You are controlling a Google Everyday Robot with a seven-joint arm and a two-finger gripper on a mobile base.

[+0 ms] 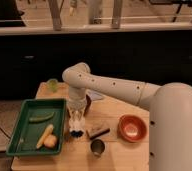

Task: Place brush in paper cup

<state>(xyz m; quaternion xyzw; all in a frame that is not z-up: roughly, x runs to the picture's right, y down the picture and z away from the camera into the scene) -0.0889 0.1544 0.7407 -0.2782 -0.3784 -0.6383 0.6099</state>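
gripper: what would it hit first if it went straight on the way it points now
The gripper points straight down beside the green tray. Directly under it sits the paper cup, so it would most likely meet that first, though depth is hard to judge.

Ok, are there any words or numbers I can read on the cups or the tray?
No words, numbers or labels can be read anywhere: none on the green tray, the metal cup, the orange bowl or the robot arm.
The gripper hangs over the paper cup, right of the tray; no writing there either.
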